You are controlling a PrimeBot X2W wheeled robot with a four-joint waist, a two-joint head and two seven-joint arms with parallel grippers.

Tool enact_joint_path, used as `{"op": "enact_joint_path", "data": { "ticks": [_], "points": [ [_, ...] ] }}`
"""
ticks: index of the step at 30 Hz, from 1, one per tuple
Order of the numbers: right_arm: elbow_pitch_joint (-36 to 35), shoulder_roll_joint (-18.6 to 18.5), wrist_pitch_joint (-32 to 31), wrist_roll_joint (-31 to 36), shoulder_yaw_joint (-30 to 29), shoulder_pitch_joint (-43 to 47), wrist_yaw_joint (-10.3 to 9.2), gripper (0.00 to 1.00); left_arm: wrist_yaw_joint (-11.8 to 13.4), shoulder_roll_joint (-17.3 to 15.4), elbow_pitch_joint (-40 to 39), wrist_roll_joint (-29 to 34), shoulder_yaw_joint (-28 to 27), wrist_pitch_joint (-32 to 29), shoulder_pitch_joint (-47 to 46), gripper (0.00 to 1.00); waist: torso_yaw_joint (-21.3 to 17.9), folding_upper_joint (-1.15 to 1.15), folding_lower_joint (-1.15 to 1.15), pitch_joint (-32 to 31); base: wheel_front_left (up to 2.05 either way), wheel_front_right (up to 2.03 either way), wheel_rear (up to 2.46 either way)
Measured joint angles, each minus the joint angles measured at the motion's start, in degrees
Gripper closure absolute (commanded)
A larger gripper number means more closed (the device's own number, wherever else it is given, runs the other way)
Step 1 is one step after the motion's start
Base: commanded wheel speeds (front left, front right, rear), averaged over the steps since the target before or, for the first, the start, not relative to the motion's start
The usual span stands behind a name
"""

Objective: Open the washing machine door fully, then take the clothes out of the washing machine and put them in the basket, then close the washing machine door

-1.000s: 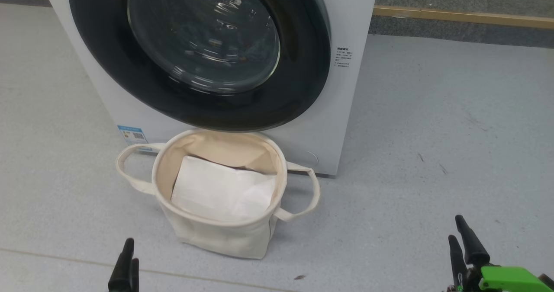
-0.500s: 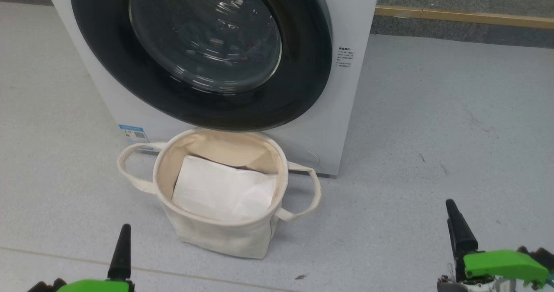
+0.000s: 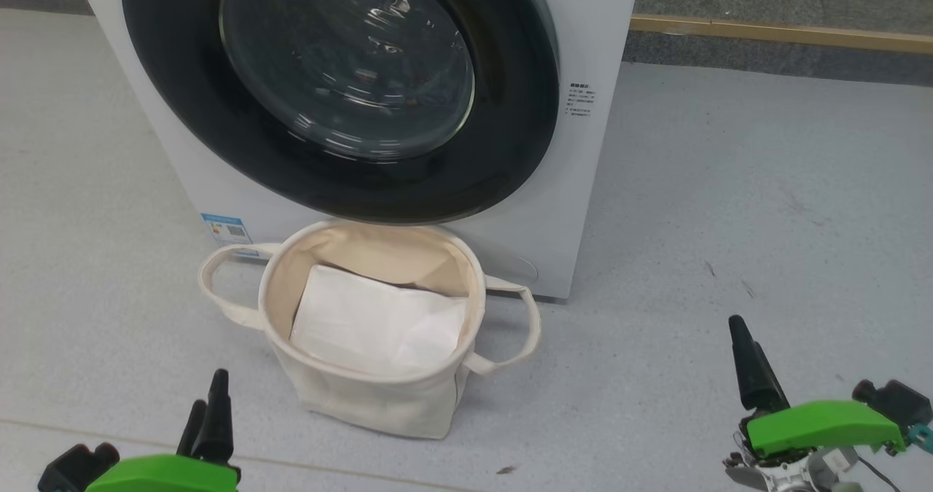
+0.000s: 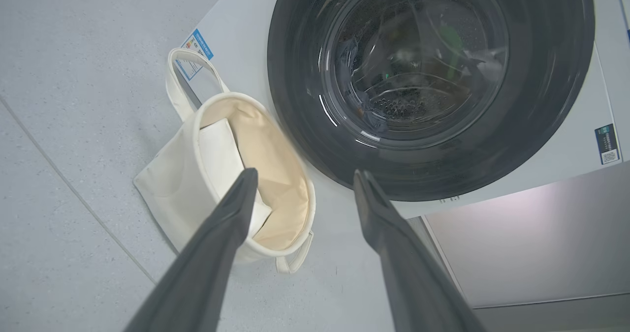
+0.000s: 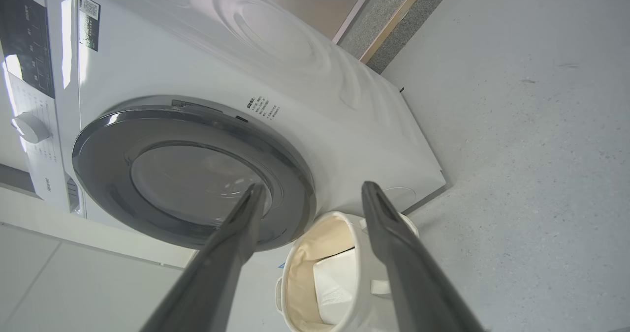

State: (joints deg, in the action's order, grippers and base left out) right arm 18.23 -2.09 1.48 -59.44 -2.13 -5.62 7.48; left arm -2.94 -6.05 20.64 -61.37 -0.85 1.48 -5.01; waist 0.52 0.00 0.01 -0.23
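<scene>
1. Judged to be at the first step, opening: large round washing machine door with glossy black rim and bulging clear glass centre (image 3: 346,62), shut flat against the white boxy front-loading washing machine (image 3: 583,186).
2. Nothing held: left gripper (image 4: 305,172) and right gripper (image 5: 312,187), each with two long dark fingers spread wide, low at either side and well apart from the door.
3. Round cream-beige canvas basket with two loop handles (image 3: 364,404) on the grey floor (image 3: 729,186), just in front of the machine and below the door's lower rim. Inside it a plain white folded sheet (image 3: 375,321) and no printed garment.
4. Light blue printed clothes not made out anywhere, so presumably in the drum behind the glass.
5. Next move, probably: bring one gripper up to the door's rim, catch the edge on its latch side and swing it wide. Cannot tell which side that is. Likely some care needed over the basket, so close beneath the door's sweep.
6. Gained from the left wrist view over the head view: a look through the glass to the perforated drum wall (image 4: 398,106), with dim shapes beside it too dark to name. Mostly glare on the glass from the head.
7. Added by the right wrist view: the door seen side-on, standing proud of the front, plus a dark control panel (image 5: 24,51) and a white round knob (image 5: 29,128) at the machine's top.
</scene>
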Motion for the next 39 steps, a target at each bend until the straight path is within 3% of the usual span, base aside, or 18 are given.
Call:
{"op": "enact_joint_path", "data": {
  "ticks": [39],
  "points": [
    [-1.3, -0.1, 6.3, 28.7, 2.9, -3.9, 0.01, 0.00, 4.0, -4.5, 0.3, 25.9, 4.7, 6.2, -3.9, 0.00, 0.1, 0.00, 0.00, -1.2, 0.00, 0.00, 0.00]
  ]
}}
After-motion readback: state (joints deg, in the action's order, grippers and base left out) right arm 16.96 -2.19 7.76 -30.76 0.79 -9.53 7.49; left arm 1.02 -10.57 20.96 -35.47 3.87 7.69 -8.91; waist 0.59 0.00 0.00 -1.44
